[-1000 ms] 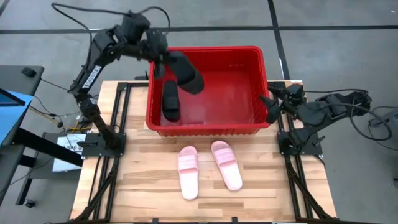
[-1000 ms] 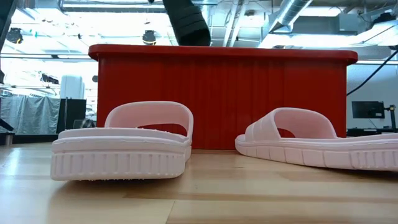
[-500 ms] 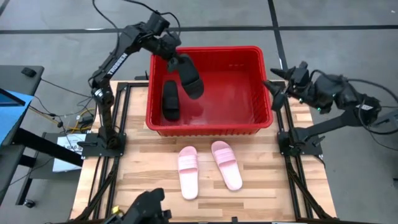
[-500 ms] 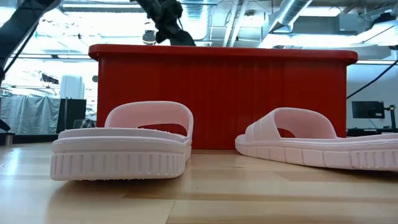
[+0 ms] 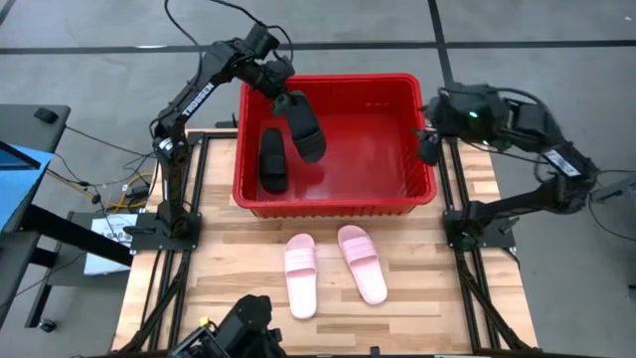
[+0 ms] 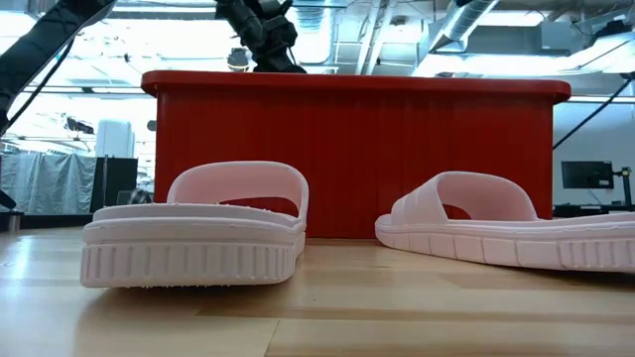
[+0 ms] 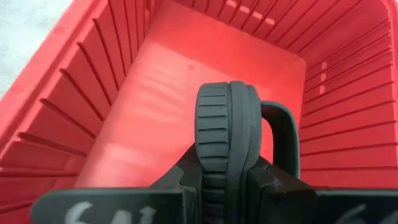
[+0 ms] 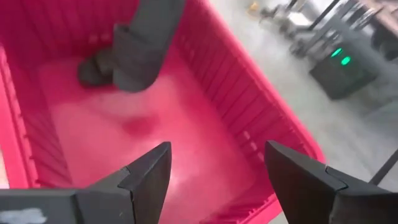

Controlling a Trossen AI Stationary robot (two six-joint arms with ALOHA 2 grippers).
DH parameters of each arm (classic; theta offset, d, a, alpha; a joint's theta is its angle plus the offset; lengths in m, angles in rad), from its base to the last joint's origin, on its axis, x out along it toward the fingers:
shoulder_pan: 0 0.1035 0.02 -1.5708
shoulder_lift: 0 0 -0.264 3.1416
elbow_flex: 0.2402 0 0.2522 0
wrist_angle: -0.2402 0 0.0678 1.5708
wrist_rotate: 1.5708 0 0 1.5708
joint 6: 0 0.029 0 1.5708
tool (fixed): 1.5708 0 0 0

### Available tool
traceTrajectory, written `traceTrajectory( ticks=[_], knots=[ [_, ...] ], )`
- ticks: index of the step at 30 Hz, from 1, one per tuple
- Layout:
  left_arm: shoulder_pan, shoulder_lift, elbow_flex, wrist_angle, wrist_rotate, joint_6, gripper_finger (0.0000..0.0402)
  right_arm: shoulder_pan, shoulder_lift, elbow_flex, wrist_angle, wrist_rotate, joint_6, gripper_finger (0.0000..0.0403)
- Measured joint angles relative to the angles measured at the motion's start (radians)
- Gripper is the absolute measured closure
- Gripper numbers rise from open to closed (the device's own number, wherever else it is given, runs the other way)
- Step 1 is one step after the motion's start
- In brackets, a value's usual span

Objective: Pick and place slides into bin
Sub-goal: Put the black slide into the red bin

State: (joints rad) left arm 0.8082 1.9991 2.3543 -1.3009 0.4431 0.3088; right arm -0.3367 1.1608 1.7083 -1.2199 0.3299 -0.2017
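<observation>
The red bin [image 5: 335,204] stands at the table's far middle. One black slide [image 5: 271,159] lies on the bin's floor near its left wall. My left gripper [image 5: 282,95] is over the bin's far left part, shut on the second black slide [image 5: 305,127], which reaches down into the bin. It also shows in the low view [image 6: 263,35] above the bin's rim. Two light pink slides [image 5: 300,275] [image 5: 361,263] lie soles down on the table in front of the bin. My right gripper [image 5: 428,147] is open and empty at the bin's right rim. My left gripper pinches one end of the black slide's sole [image 7: 226,163] between its two fingers, one on the strap side and one on the underside. The fingers [image 7: 268,182] come from above and the far left, slanting down. The slide hangs below them, tilted, inside the bin.
The bin's right half [image 8: 149,143] is bare floor. Black frame rails [image 5: 169,259] run along the table's left and right sides. Bare table lies around the pink slides [image 6: 198,223] [image 6: 506,228].
My left gripper has gone down and a little toward the table's right edge with the black slide, which has sunk below the bin's rim. My right arm has moved its gripper a little toward the far side along the bin's right rim.
</observation>
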Motion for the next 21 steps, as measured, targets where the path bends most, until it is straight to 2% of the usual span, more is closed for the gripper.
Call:
traceTrajectory(
  ticks=[6, 14, 21],
  knots=[
    [-0.001, 0.0, -0.001, -0.033, -0.003, 0.025, 0.0367, -0.08, 0.065, 0.046, -0.006, -0.059, -0.044, 0.0154],
    [-0.009, 0.0, -0.003, -0.032, 0.002, 0.02, 0.0367, -0.125, 0.068, 0.075, -0.007, -0.1, -0.072, 0.0154],
    [-0.041, 0.068, -0.004, -0.075, 0.055, 0.009, 0.0367, -0.179, 0.071, 0.079, -0.004, -0.17, -0.121, 0.0154]
  ],
)
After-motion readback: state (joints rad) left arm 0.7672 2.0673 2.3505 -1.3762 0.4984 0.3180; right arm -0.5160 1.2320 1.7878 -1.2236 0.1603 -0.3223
